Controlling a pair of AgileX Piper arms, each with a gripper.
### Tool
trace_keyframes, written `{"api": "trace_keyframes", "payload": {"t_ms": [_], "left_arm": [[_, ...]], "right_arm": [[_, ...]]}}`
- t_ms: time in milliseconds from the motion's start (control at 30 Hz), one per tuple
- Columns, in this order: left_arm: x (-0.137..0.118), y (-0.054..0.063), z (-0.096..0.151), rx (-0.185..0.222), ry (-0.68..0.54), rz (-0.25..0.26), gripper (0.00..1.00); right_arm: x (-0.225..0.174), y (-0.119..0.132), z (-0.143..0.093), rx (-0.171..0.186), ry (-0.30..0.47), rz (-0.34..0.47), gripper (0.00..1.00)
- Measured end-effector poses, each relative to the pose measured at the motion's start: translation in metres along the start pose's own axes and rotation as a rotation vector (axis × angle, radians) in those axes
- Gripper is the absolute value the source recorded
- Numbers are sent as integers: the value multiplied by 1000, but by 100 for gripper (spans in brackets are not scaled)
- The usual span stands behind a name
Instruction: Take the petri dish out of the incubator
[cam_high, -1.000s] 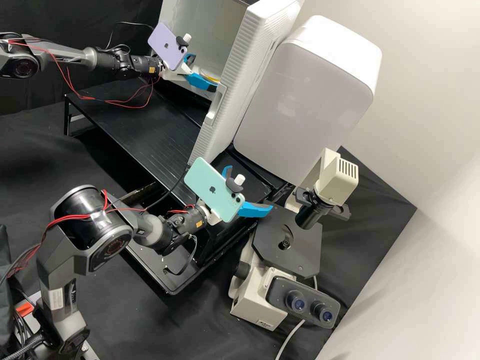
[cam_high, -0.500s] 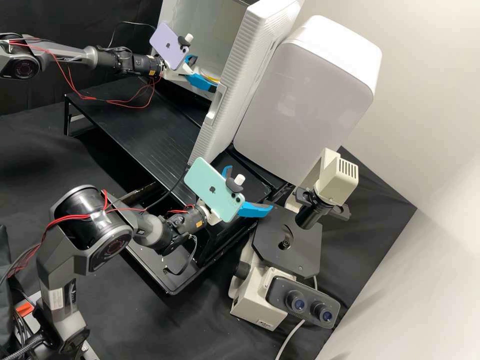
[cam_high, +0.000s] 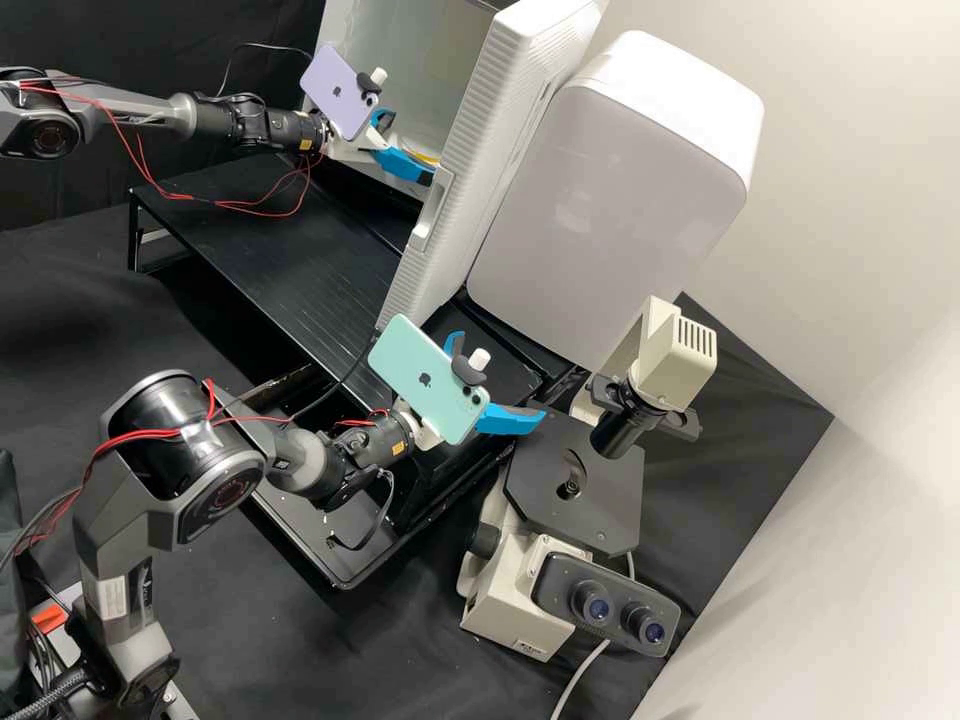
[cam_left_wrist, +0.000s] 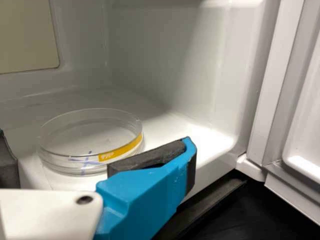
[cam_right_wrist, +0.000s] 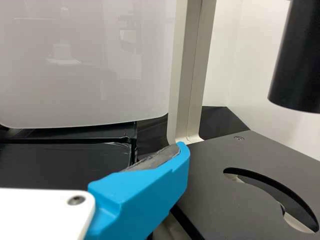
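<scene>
The left hand is hanging wide open (gripping nothing) at the mouth of the incubator, the dish still ahead of its fingers.

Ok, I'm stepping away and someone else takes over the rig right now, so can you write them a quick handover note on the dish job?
Left claw: open and empty, at the mouth of the incubator, close to the petri dish but not gripping it.
Right claw: open and empty, beside the microscope stage, away from the dish.
Dish: lying flat on the incubator floor.
Done: the incubator door stands open and the left claw is at the dish.
Left to do: close on the dish, lift it and bring it out.
</scene>
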Motion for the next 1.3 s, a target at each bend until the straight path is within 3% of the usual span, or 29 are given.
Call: {"api": "trace_keyframes", "payload": {"t_ms": [1300], "left_arm": [[1, 0, -1, 17, 9, 10, 0]], "right_arm": [[0, 0, 0, 0, 0, 0, 100]]}}
